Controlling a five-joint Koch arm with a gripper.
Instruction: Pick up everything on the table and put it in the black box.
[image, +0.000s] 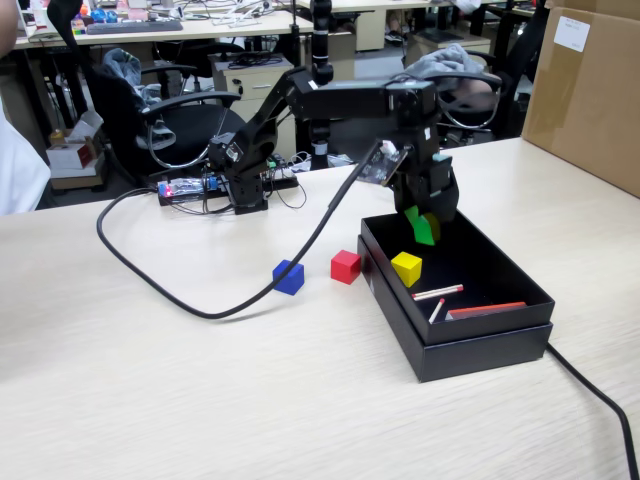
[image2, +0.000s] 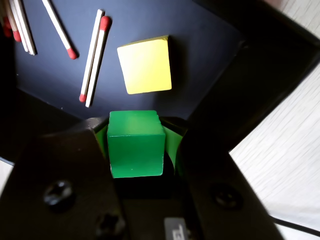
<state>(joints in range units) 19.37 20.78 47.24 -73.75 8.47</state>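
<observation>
The green cube (image2: 136, 145) is held tight betw. the pads of the gripper (image: 424, 226), above the back end of the black box (image: 490, 335). It is not let go yet. The yellow cube (image2: 145, 65) is already in the box, near its back wall. The blue cube (image: 288, 277) & red cube (image: 346, 266) are left on the table (image: 150, 390), w/ the red one just beside the box's left wall.

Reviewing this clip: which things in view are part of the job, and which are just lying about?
Part of the job:
- green cube, held in the hand over the black box
- yellow cube, in the box
- blue cube and red cube, on the table

Lying about:
- matchsticks in the box
- black cable
- brown carton
</observation>
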